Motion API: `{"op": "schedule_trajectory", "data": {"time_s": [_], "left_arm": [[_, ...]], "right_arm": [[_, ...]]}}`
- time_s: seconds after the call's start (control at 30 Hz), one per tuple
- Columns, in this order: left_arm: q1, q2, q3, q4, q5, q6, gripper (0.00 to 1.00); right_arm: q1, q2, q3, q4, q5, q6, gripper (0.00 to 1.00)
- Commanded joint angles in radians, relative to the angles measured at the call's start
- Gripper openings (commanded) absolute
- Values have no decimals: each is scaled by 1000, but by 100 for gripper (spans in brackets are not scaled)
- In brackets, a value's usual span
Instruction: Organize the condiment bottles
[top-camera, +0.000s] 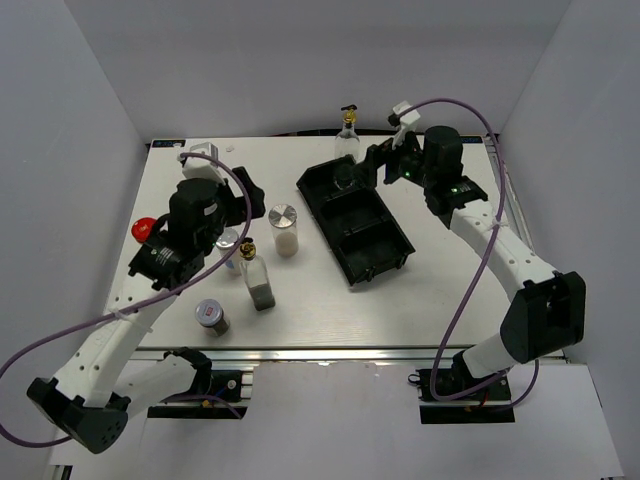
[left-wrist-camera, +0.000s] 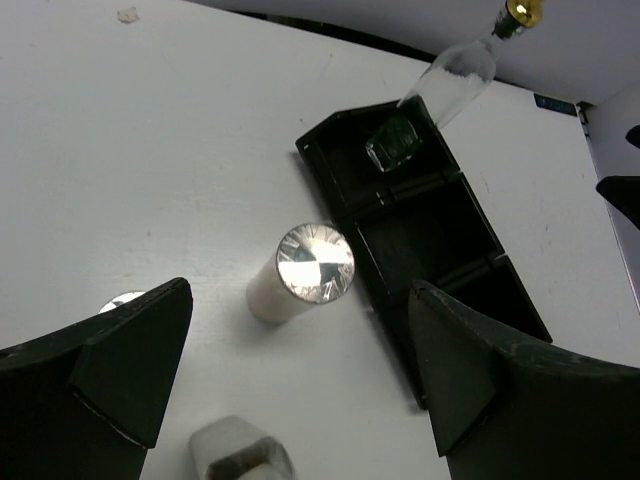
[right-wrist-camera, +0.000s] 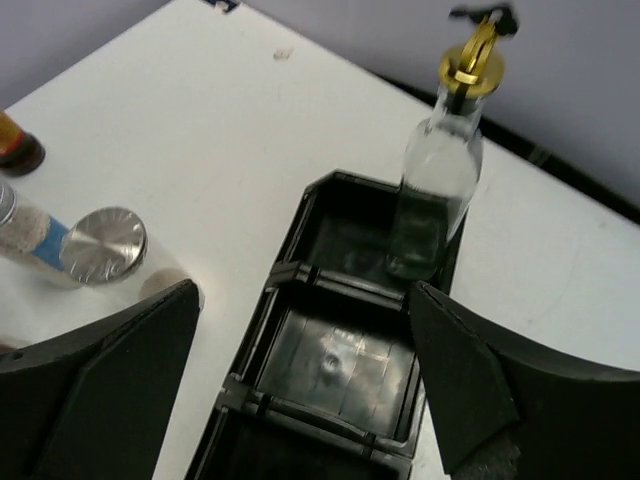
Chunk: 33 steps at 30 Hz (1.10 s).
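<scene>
White bench, enclosed by grey walls. Black tray (top-camera: 378, 247), three compartments, set right of centre. One gold-spouted glass bottle (top-camera: 347, 140) is stood upright in the far compartment.

Standing on the bench left of the tray:
- second gold-spouted bottle (top-camera: 257, 275)
- white silver-lidded jar (top-camera: 285, 230)
- further silver-lidded jar (top-camera: 228, 240), partly hidden by the left arm
- small jar (top-camera: 211, 316) near the front edge
- red-capped jar (top-camera: 146, 229)

Left hand (left-wrist-camera: 300, 380) is held spread above the loose jars, nothing gripped. Right hand (right-wrist-camera: 305, 380) is held spread over the tray, nothing gripped.

A black tray (top-camera: 372, 245) with three compartments lies askew on the white worktop (top-camera: 330, 310), right of centre. A small pale scrap (left-wrist-camera: 127, 14) sits near the far edge.
</scene>
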<state>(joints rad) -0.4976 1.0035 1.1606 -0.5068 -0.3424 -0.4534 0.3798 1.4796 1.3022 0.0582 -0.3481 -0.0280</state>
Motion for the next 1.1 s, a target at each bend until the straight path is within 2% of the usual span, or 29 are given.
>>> {"op": "schedule_trajectory", "data": {"time_s": [0.0, 0.13, 0.27, 0.4, 0.5, 0.63, 0.83, 1.07], "left_arm": [[-12, -51, 13, -127, -18, -33, 98], [-13, -78, 13, -208, 68, -28, 98], [-13, -75, 50, -320, 34, -13, 98], [-15, -91, 22, -323, 129, 4, 98], [-15, -89, 14, -349, 118, 22, 98], [-19, -101, -2, -342, 178, 53, 98], [-48, -83, -35, -351, 204, 64, 98], [-105, -92, -58, -357, 144, 61, 96]], "right_arm": [[-2, -48, -15, 29, -38, 34, 89], [-2, -73, -23, 8, -51, 33, 89], [-4, -97, -44, 8, -49, 34, 89], [-4, -107, -63, -3, -52, -6, 89], [-4, -107, -72, -9, -66, -33, 89], [-2, -81, -51, -53, -66, -59, 90], [-4, -51, -40, -98, -19, -67, 90], [-4, -70, -61, -83, -9, -66, 90]]}}
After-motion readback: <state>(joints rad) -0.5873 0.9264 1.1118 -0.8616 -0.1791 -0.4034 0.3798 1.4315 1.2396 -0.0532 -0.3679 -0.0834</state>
